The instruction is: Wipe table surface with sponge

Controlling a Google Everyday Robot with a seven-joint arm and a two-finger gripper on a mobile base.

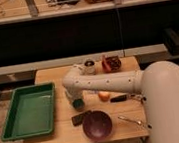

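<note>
Nearest me, my white arm [162, 95] leads to the tool [76, 100], pointing down at the table surface; whether it is clenched I cannot tell. From the tool, an orange ball [103, 95] lies at 3 o'clock, a dark block [81, 118] at 6, a green tray [29, 111] at 9.

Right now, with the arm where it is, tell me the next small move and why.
Probably a short sweep toward the far left corner. The gripper hangs over the table surface between the green tray and the orange ball. The dark block lies just on the near side, while bare wood shows far left.
</note>
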